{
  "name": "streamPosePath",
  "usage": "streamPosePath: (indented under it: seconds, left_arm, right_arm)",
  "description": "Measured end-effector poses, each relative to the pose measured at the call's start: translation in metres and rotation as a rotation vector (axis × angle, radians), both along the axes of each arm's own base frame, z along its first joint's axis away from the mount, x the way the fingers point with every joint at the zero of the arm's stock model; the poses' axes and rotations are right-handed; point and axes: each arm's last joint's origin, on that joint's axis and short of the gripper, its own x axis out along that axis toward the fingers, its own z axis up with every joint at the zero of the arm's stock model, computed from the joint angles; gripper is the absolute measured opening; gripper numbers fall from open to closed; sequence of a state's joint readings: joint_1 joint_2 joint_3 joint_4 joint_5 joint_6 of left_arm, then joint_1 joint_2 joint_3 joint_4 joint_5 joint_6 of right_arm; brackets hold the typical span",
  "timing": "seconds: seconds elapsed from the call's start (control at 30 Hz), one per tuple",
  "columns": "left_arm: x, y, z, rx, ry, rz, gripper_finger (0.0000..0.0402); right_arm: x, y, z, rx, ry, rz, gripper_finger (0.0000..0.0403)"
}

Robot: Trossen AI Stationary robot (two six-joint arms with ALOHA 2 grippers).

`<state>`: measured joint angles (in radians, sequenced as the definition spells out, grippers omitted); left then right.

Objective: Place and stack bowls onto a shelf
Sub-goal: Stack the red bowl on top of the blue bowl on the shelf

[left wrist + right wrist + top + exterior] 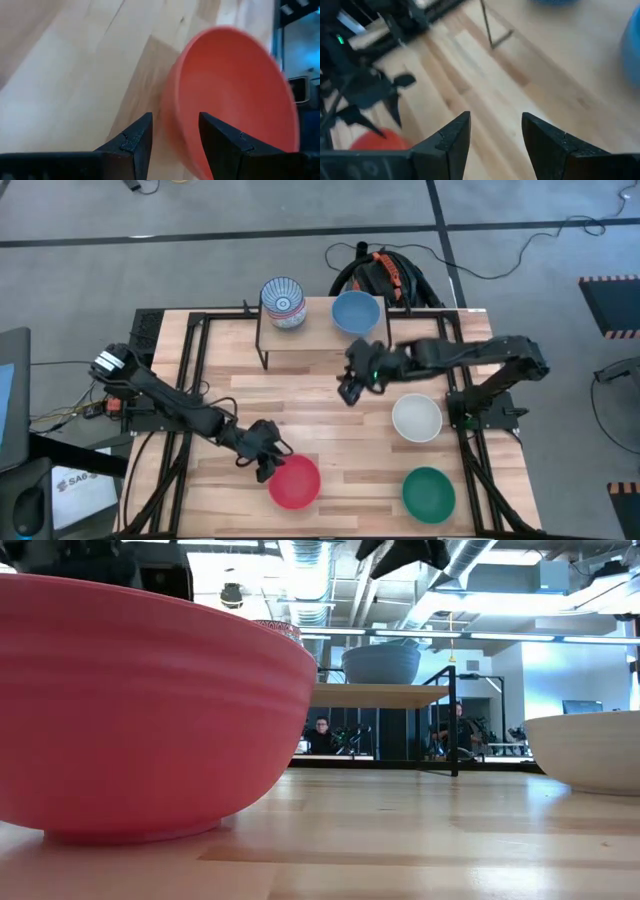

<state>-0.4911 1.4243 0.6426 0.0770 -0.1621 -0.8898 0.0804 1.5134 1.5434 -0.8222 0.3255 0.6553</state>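
A red bowl (295, 481) stands on its base on the table near the front edge; it fills the left of the low view (130, 710). My left gripper (265, 455) is open at the bowl's left rim. In the left wrist view (175, 122) one finger stands outside the rim (172, 107) and one over the inside; I see no touch. My right gripper (350, 385) is open and empty above the table's middle, in front of the shelf (315, 332). On the shelf stand a blue-and-white patterned bowl (283, 302) and a blue bowl (355, 312).
A white bowl (416, 418) and a teal green bowl (429, 491) stand on the table's right side. The shelf's black legs (263, 348) stand on the far part of the table. Bare wood lies between the shelf and the red bowl.
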Motion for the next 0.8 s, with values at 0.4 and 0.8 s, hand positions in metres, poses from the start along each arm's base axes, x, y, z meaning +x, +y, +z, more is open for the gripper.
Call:
streamPosePath:
  seconds: [0.4, 0.8]
  left_arm:
    - [0.002, -0.005, -0.037, -0.037, 0.188, 0.112, 0.0096]
    - [0.021, -0.006, 0.008, 0.259, 0.181, 0.188, 0.0002]
  right_arm:
    - [0.019, 0.078, -0.041, 0.143, 0.047, -0.048, 0.0202]
    - [0.034, 0.112, -0.069, 0.217, 0.091, 0.022, 0.0167]
